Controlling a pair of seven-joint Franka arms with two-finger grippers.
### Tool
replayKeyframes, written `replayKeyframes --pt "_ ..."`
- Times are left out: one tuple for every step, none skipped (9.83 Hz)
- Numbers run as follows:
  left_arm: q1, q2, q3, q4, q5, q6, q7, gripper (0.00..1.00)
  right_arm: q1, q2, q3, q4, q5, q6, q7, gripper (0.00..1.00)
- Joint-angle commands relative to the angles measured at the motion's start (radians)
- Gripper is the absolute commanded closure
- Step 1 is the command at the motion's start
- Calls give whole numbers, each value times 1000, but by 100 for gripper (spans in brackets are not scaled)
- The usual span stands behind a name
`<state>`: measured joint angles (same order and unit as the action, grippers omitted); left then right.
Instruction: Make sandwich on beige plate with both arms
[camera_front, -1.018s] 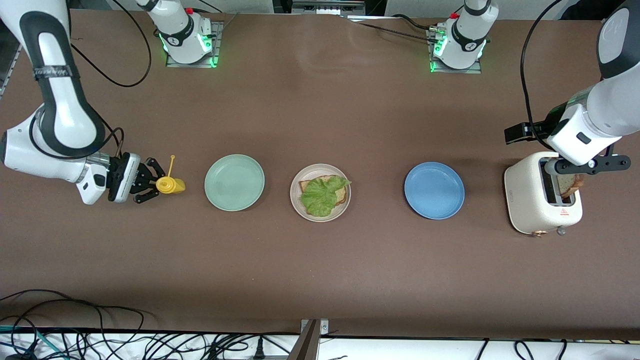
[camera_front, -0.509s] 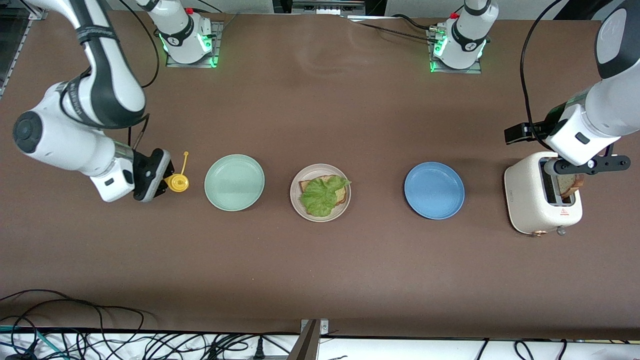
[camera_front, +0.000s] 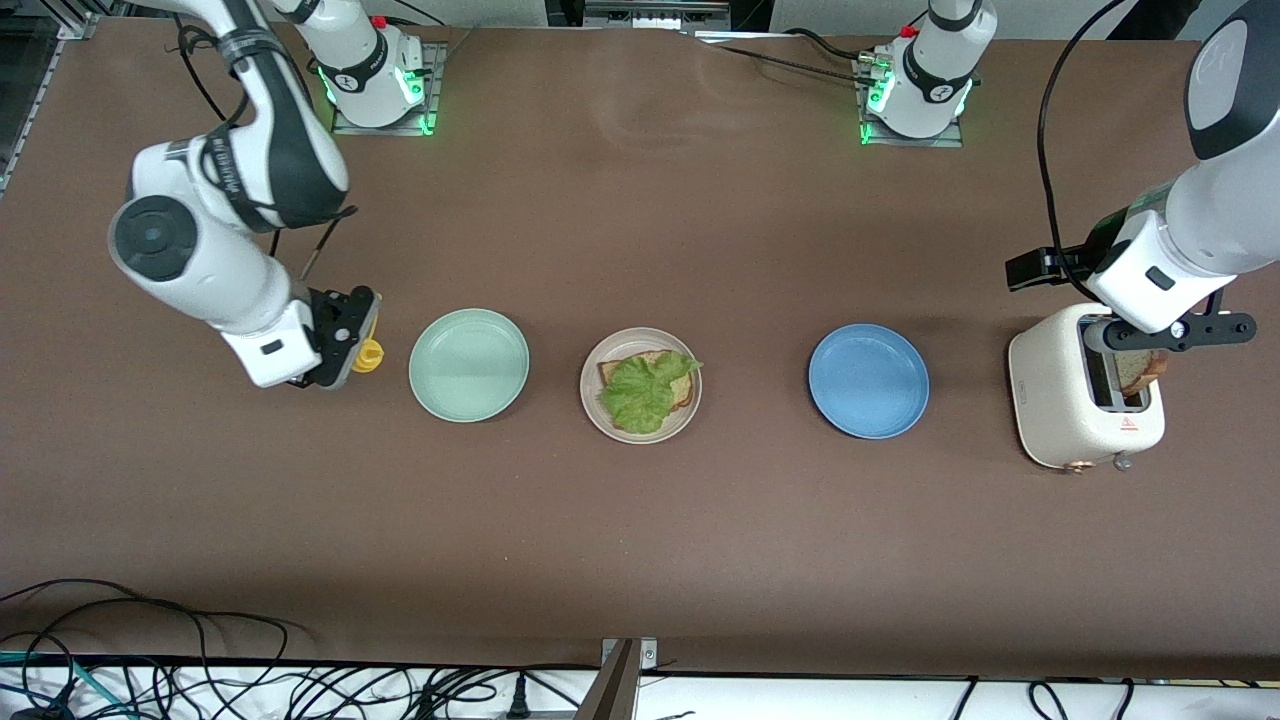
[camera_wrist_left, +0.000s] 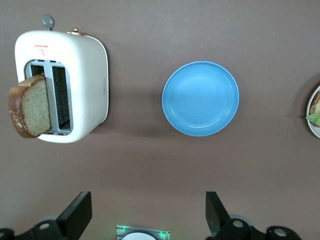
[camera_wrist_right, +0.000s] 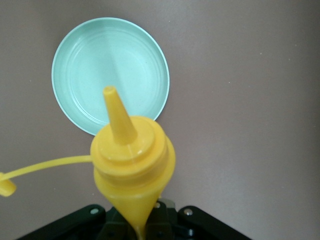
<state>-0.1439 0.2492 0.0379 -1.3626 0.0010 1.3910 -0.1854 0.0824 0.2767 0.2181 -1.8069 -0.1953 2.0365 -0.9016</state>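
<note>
Two glossy white jointed arms (camera_front: 215, 215) with black joint bands, black cables, green-lit bases (camera_front: 380, 85), and black wrist fittings.

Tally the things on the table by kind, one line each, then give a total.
Plates: 3, mint-green plate, beige plate, blue plate
Bread slices: 2, one under the lettuce, one in the toaster
Lettuce leaf: 1
Toaster: 1
Yellow squeeze bottle: 1
Total: 8

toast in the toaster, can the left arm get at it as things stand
Probably yes: the left claw hangs open right over the toaster, and the toast sticks up out of its slot with nothing covering it.
</note>
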Motion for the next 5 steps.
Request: replayKeyframes --pt "9 -5 5 17 -12 30 -3 0 138 19 0 15 -177 -28 187 99" --pt "13 -16 17 17 -10 30 10 0 198 36 0 18 -249 -28 258 99" --pt "27 -30 22 17 -10 26 15 0 253 64 0 38 -306 -30 326 99" --pt "33 -44 22 17 -7 25 15 0 301 102 0 75 -350 -65 375 99" --pt "33 -50 22 17 -7 23 14 0 350 157 0 136 -404 -121 423 99"
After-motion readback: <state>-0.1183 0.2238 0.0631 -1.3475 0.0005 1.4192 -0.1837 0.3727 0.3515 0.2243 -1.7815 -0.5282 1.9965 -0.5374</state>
